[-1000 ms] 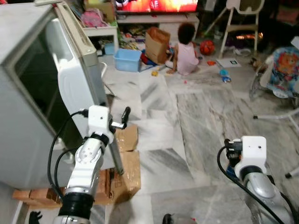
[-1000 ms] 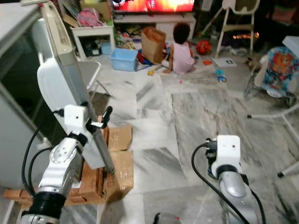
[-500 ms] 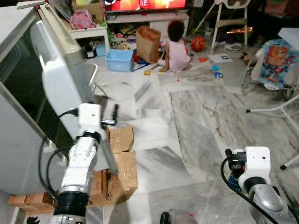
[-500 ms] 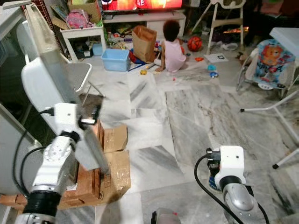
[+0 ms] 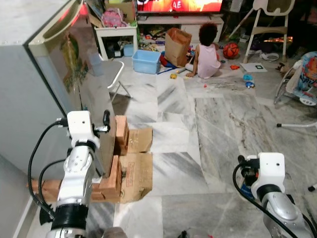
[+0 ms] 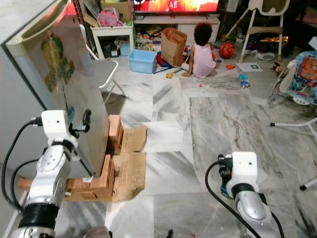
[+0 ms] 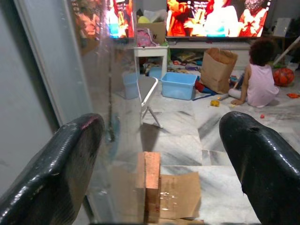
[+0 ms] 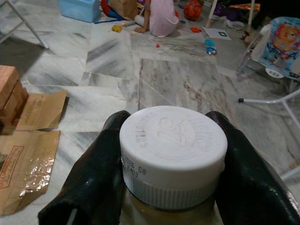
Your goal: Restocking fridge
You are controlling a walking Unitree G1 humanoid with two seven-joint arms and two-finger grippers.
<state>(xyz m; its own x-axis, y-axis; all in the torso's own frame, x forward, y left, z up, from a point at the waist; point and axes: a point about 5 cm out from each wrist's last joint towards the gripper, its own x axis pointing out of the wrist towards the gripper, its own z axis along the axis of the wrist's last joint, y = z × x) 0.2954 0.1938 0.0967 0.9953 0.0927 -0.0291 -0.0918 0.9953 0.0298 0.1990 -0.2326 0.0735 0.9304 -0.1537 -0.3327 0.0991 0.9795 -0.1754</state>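
The jar's white lid (image 8: pixel 172 149) bears a printed code reading roughly "025 58".

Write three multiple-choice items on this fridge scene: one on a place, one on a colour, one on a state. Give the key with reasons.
1. Where is the left gripper?
A. at the fridge door's edge
B. on the floor
C. over the blue bin

2. What colour is the lid of the jar in the right gripper?
A. red
B. white
C. green

3. How do the left gripper's fingers stand?
A. shut on a brick
B. shut on a cable
C. open

Key:
1 A: it sits by the edge of the fridge door, above the bricks and cardboard.
2 B: the right wrist view shows a white lid.
3 C: the left wrist view shows a wide gap between the fingers.
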